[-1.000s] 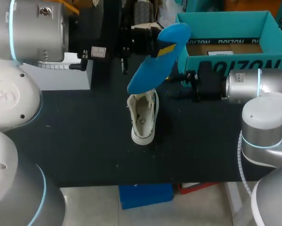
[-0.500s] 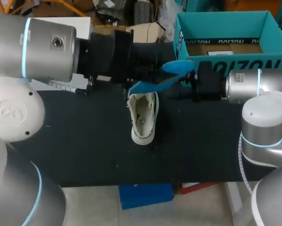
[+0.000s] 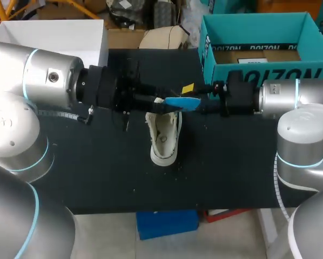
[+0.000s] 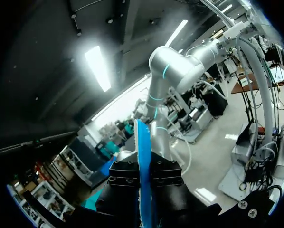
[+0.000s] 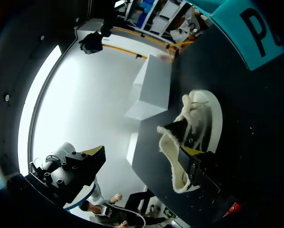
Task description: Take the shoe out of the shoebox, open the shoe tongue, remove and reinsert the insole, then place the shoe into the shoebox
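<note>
Two pincers: left gripper closed on the blue insole, pinched edge-on between both fingers; right gripper seemingly clamped on the rim of the shoe, one finger inside the opening and one outside, judging by the right wrist view.
Shoe: standing on the black table, centre of the head view, opening upward.
Insole: held steeply tilted, well above the shoe's upper end, centre of the head view, between the two grippers; not yet inside.
Risk, misalignment: likely to catch on the collar or tongue and ride up the wall if lowered at a slant or off the shoe's line.
Risk, buckling: soft and thin, held at one end only; liable to fold or curl if pushed hard against the lining.
Risk, slip: narrow edge-on pinch, so apt to twist or drop out under side load.
Risk, collision: left fingers still well above the right ones, but could meet them over the opening when lowered.
Risk, shoe shift: prone to tip or slide under the push if the right hold is loose.
Shoebox: teal, open, upper right of the head view; only a brown cardboard layer visible inside, no shoe.
Shoe interior: pale bare footbed, nothing else in it.
</note>
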`<state>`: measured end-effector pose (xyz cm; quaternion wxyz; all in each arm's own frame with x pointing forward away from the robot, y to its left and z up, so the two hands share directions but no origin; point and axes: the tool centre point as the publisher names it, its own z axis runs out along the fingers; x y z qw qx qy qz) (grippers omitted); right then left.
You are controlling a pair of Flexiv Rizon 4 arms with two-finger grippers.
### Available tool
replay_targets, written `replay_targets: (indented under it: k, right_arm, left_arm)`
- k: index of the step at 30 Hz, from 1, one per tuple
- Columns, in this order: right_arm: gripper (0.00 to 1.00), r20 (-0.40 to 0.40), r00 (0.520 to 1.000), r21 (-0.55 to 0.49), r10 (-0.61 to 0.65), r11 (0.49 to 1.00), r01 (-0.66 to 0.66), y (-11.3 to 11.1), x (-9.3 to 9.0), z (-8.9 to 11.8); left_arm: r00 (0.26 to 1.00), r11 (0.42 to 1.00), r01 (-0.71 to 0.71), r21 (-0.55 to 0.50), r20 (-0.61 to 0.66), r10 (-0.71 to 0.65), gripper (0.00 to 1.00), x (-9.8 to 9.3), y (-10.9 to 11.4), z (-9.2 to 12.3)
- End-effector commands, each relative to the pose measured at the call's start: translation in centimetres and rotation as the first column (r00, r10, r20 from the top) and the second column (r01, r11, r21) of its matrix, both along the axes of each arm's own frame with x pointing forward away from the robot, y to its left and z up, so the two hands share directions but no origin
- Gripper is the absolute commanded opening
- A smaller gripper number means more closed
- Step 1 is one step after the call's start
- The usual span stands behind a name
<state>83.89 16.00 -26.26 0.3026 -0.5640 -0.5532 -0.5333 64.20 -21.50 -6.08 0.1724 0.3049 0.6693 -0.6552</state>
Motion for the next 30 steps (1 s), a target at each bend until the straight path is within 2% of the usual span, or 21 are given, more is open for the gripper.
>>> replay_targets:
  k: [1, 4, 5, 9, 11, 12, 13, 14, 30]
  right_arm:
    - [1.0, 0.0, 1.0, -0.001, -0.004, 1.0, 0.004, 0.2, 0.0, 0.0]
    - [1.0, 0.0, 1.0, -0.001, -0.004, 1.0, 0.004, 0.2, 0.0, 0.0]
    - [1.0, 0.0, 1.0, -0.001, -0.004, 1.0, 0.004, 0.2, 0.0, 0.0]
    - [1.0, 0.0, 1.0, -0.001, -0.004, 1.0, 0.004, 0.2, 0.0, 0.0]
    - [1.0, 0.0, 1.0, -0.001, -0.004, 1.0, 0.004, 0.2, 0.0, 0.0]
    - [1.0, 0.0, 1.0, -0.001, -0.004, 1.0, 0.004, 0.2, 0.0, 0.0]
    - [1.0, 0.0, 1.0, -0.001, -0.004, 1.0, 0.004, 0.2, 0.0, 0.0]
    - [1.0, 0.0, 1.0, -0.001, -0.004, 1.0, 0.004, 0.2, 0.0, 0.0]
    - [1.0, 0.0, 1.0, -0.001, -0.004, 1.0, 0.004, 0.2, 0.0, 0.0]
  left_arm:
    - [1.0, 1.0, 0.003, -0.014, 0.0, -0.003, 0.0, -0.2, 0.0, -0.4]
    - [1.0, 1.0, 0.003, -0.014, 0.0, -0.003, 0.0, -0.2, 0.0, -0.4]
    - [1.0, 1.0, 0.001, 0.02, 0.022, -0.001, 0.0, -0.9, -0.4, -0.9]
    - [0.983, 1.0, -0.005, -0.006, 0.185, 0.006, 0.0, -2.4, -0.8, -3.4]
    - [0.964, 1.0, -0.012, 0.018, 0.267, 0.007, 0.0, -2.8, -1.0, -5.0]
    - [0.948, 1.0, -0.012, -0.024, 0.317, 0.019, 0.0, -3.1, -0.8, -5.6]
    - [0.94, 1.0, -0.03, -0.005, 0.34, 0.03, 0.0, -3.4, -0.6, -6.1]
    - [0.923, 0.999, -0.008, -0.041, 0.383, 0.024, 0.0, -3.8, -0.5, -6.7]
    - [0.919, 0.998, -0.004, -0.057, 0.393, 0.026, 0.0, -4.1, -0.3, -7.0]
